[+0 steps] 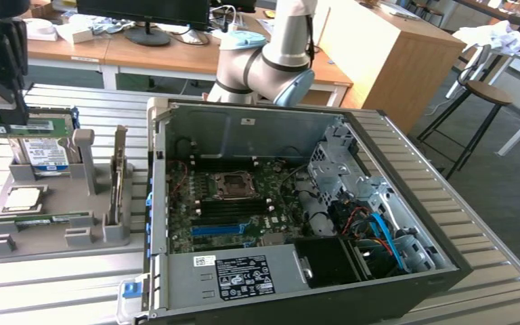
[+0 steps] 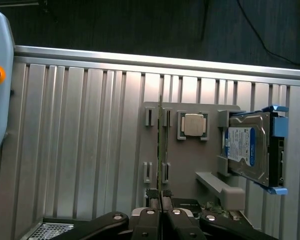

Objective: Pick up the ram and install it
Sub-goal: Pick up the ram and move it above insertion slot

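- Ram point(image 1: 25, 126) is held level in the air above the grey tray point(image 1: 52, 256).
- Hand point(image 2: 160, 199) is closed, pinching the ram by its thin edge.
- Open computer case point(image 1: 242, 135) stands on the bench point(image 1: 61, 298), to the exterior view's right of the tray.

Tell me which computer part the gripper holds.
The ram, the thin green stick in the shut gripper; the hard drive and processor sit in the holder.

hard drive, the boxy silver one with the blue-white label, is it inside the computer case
No, the boxy silver hard drive stands in the grey holder tray, outside the open black computer case.
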Action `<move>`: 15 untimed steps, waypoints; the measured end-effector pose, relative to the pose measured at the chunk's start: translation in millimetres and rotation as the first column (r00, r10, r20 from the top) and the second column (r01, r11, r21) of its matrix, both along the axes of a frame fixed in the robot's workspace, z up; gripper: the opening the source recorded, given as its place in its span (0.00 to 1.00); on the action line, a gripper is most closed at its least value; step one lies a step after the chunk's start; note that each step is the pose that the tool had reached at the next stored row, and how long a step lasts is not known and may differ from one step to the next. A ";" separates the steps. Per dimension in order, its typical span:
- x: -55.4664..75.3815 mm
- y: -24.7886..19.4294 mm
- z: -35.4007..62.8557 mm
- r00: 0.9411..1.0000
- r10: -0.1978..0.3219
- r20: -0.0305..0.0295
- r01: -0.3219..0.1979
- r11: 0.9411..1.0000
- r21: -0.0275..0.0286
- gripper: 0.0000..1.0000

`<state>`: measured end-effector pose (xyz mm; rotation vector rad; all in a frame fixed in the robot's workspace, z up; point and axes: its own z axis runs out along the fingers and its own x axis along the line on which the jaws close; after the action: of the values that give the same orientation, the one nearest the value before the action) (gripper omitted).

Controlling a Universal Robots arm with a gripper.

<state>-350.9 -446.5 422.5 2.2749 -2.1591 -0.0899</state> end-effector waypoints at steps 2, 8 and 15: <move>3.5 0.3 0.0 1.000 0.000 0.000 0.000 1.000 0.000 0.11; 18.0 1.2 0.0 1.000 0.000 0.000 0.000 1.000 0.000 0.11; 37.6 2.2 0.0 1.000 0.000 0.000 0.000 1.000 0.000 0.11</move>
<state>-313.3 -444.3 422.5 2.2747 -2.1592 -0.0899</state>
